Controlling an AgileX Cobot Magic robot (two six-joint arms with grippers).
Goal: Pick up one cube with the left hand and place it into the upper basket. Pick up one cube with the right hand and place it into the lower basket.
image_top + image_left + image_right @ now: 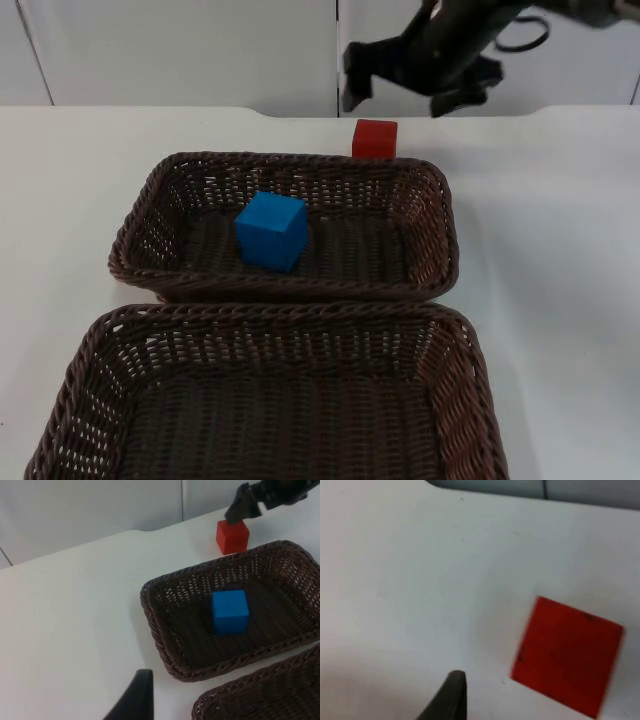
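No writing or label can be read on anything. The left tool [142,700] shows a single black fingertip above bare worktop [560,250], so whether it is spread cannot be told. Ahead of it, the blue cube [271,230] sits inside the upper basket [135,235]. The lower basket [470,370] is cut off by the frame. The right tool [405,95] hovers spread and empty above the red cube [375,139], which rests on the worktop just behind the upper basket's far rim.
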